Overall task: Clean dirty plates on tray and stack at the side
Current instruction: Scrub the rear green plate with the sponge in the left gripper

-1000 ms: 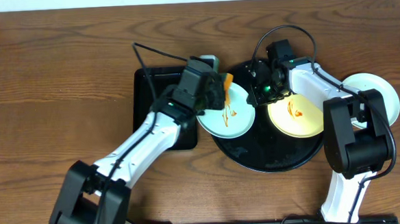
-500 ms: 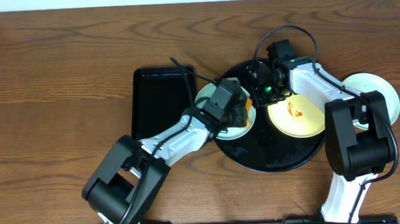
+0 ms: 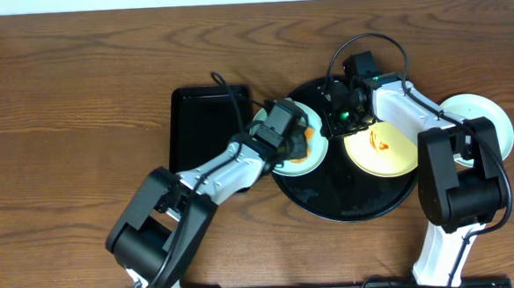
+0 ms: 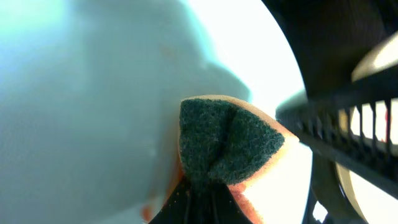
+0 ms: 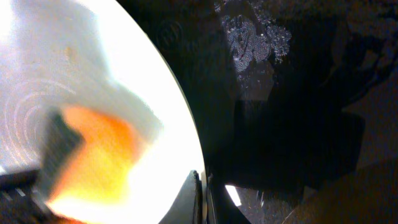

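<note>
Tray (image 3: 348,201), centre right, holds a blue plate (image 3: 318,123) at its left rim and a yellow plate (image 3: 390,155) with an orange smear on the right. My left gripper (image 3: 297,140) grips a sponge (image 4: 227,140) pressed on the blue plate; my right gripper (image 3: 339,118) is closed at that plate's rim

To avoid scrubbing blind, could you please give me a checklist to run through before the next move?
1. Grip of left claw on sponge: ok.
2. Contact of sponge with blue plate: ok.
3. Hold of right claw on that plate's rim: cannot tell, shut beside it.
4. Cleanliness of blue plate: not ok, orange sauce by the sponge.
5. Cleanliness of yellow plate: not ok, orange smear.
</note>
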You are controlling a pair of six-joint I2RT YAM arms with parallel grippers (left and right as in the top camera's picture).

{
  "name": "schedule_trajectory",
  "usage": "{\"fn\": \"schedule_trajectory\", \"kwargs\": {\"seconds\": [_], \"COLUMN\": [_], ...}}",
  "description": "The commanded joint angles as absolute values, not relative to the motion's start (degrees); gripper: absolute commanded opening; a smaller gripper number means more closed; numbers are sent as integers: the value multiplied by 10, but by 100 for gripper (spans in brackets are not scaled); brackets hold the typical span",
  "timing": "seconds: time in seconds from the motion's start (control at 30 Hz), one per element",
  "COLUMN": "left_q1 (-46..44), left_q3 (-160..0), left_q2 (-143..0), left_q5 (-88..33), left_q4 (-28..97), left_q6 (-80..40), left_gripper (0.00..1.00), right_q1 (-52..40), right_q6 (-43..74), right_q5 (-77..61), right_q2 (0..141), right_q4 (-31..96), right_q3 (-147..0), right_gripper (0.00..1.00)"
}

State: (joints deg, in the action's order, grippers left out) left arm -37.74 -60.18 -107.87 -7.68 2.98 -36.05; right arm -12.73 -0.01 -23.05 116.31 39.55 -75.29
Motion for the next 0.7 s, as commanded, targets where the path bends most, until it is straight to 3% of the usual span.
{"fn": "schedule_trajectory", "kwargs": {"seconds": [0.0,0.33,0.67], "left_q1": [-347,-345,-355], "left_q3": [-601,-601,-601], "left_q2": [-1073,-1007,-978], "left_q5": [-23,-51,-105], "left_q4": [45,101,75], "left_q6": [-334,-327,-329], "left_gripper": [7,7,7], "right_q1": [-135,-132,-132], "right_q6": [4,4,4], "right_q5": [-217,-210,-210], "right_q2": [1147,1147,1147], "right_q4": [400,401,401], "right_q3": [-752,-752,-752], "right_gripper": [1,1,1]}}
